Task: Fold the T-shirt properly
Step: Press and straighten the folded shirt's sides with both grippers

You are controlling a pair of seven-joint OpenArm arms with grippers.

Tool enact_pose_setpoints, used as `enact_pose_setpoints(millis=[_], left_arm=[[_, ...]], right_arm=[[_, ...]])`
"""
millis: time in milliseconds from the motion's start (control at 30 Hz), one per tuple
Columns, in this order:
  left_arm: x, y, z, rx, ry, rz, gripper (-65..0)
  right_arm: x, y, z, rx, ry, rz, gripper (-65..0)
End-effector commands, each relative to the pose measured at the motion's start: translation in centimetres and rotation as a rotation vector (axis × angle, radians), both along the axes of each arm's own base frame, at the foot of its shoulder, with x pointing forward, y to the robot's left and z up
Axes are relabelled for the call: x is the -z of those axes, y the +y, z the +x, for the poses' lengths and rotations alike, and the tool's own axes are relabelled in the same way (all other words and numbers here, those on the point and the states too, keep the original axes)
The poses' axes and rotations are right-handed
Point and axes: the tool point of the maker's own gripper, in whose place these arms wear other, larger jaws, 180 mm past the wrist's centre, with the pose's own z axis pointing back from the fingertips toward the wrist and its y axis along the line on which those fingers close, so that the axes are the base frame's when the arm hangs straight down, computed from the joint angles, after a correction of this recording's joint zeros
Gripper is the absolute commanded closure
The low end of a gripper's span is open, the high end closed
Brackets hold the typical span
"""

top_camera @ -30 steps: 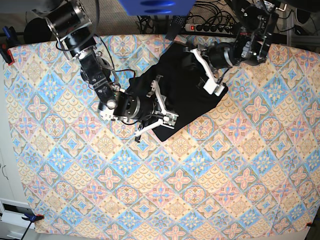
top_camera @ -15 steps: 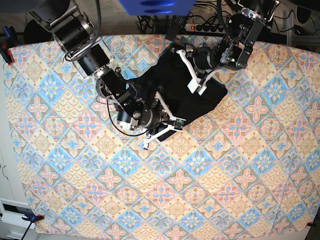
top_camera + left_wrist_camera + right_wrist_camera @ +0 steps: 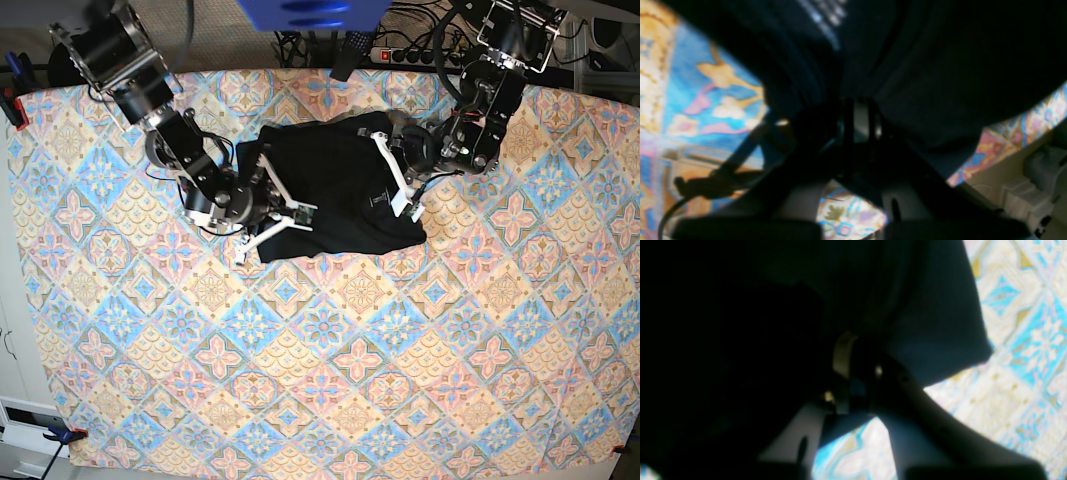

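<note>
Standing by: both arms reached in over the patterned tablecloth [image 3: 330, 340] from its far edge, working on one dark bundle.
T-shirt: the black T-shirt [image 3: 335, 190] lay bunched in a rough slab near the middle of the far edge, well clear of the near edge and both side edges.
Logo: a tiny pale mark [image 3: 377, 199] showed on the cloth close to the left arm's side.
Left gripper: the left gripper [image 3: 405, 195] had its jaws pressed together on a pinch of the T-shirt's edge; in its wrist view black fabric [image 3: 907, 66] draped away from the closed tips.
Right gripper: the right gripper [image 3: 275, 220] sat at the opposite edge of the bundle, and its wrist view showed the jaws nipped narrowly on a fold of the dark cloth [image 3: 923, 323].
Handling, as I judged it: light, soft and limp cotton, not fragile, not slippery, but it would sag and crease wherever it was unsupported.
Where to hold, as I judged it: at hems and corners, pinching all layers together, with the two grips spread apart so the edge stayed taut.
Risk, as I judged it: a shallow pinch could drop an inner layer and spoil the fold.
</note>
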Motion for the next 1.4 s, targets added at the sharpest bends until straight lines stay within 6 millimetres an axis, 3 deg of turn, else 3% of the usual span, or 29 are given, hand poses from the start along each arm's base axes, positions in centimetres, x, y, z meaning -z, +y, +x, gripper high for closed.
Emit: enact_pose_setpoints(millis=[0, 233, 333, 400, 533, 733, 833, 1000, 1167, 1267, 1367], left_arm=[[-1.3, -0.1, 2.1, -0.007, -0.072, -0.013, -1.9], [-2.8, 0.7, 7.8, -0.022, -0.198, 0.046, -1.9], [-4.4, 0.1, 9.6, -0.021, -0.255, 0.039, -1.8], [-6.4, -0.8, 9.9, -0.007, -0.31, 0.012, -1.7], [-7.6, 0.0, 7.1, -0.041, -0.314, -0.045, -1.7], [-7.5, -0.6, 0.5, -0.064, -0.239, -0.118, -1.7], [-6.7, -0.7, -1.7, -0.059, -0.196, -0.116, -1.7], [-4.9, -0.5, -3.0, -0.069, -0.137, -0.103, -1.8], [-3.7, 0.1, -3.3, -0.08, -0.104, -0.086, -1.9], [-2.7, 0.6, -2.4, -0.093, -0.089, -0.07, -1.9], [-1.5, -0.1, -1.8, -0.061, -0.067, -0.061, -1.9]], right_arm=[[-1.2, -0.8, 0.7, 0.002, -0.041, -0.001, -6.8], [-3.9, -2.0, -2.3, -0.037, -0.101, -0.032, -6.4], [-6.1, -2.8, -0.8, 0.007, -0.166, -0.011, -6.4], [-7.1, -4.8, 1.0, 0.081, -0.203, -0.015, -6.4], [-7.7, -6.9, 3.2, 0.224, -0.22, 0.021, -6.4], [-8.5, -6.8, 9.1, 0.33, -0.23, 0.077, -6.4], [-8.3, -6.1, 10.8, 0.347, -0.213, 0.093, -6.4], [-5.8, -4.4, 11.9, 0.37, -0.118, 0.139, -6.4], [-2.7, -3.7, 11.2, 0.388, -0.019, 0.163, -6.4], [-1.4, -3.8, 10.5, 0.396, 0.017, 0.169, -6.4], [-0.6, -4.0, 10.0, 0.401, 0.042, 0.162, -6.4]])
